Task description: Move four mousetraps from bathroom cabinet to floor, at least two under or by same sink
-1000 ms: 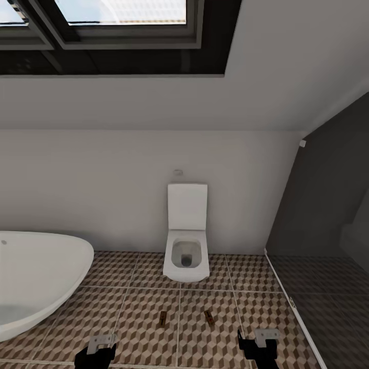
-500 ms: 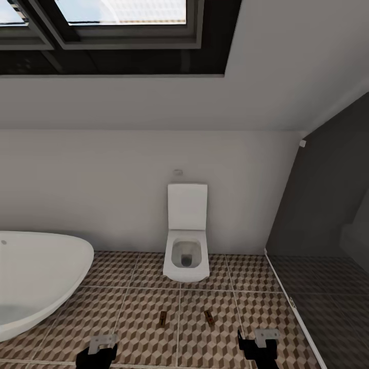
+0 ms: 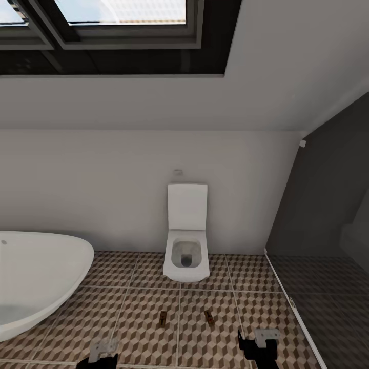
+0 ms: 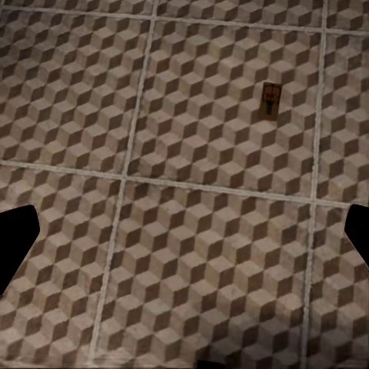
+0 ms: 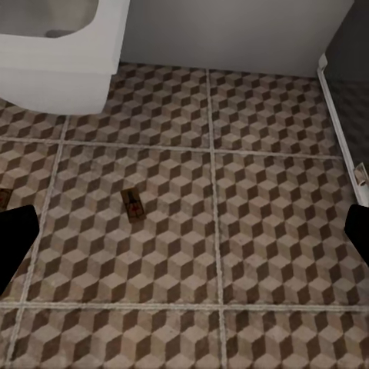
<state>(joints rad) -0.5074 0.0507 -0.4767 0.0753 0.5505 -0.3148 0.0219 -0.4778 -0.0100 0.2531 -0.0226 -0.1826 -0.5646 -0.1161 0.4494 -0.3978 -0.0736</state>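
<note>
Two mousetraps (image 3: 163, 318) (image 3: 208, 317) lie flat on the patterned bathroom floor (image 3: 138, 307), in front of the toilet and about a tile's width apart. The left wrist view has one mousetrap (image 4: 270, 100) ahead of my left gripper (image 4: 192, 227). In the right wrist view a mousetrap (image 5: 133, 204) lies ahead of my right gripper (image 5: 188, 231), and another mousetrap (image 5: 4, 198) is at the picture's edge. Both grippers (image 3: 101, 354) (image 3: 259, 344) hang low over the tiles, open and holding nothing. The cabinet and the bathroom sink are out of view.
A white toilet (image 3: 187, 251) stands against the back wall. The oval white bathtub (image 3: 36, 277) takes up the left. On the right a pale threshold strip (image 3: 287, 297) borders the dark grey shower floor (image 3: 328, 302).
My left gripper has dropped slightly lower in the head view. The right gripper and the mousetraps have not moved.
</note>
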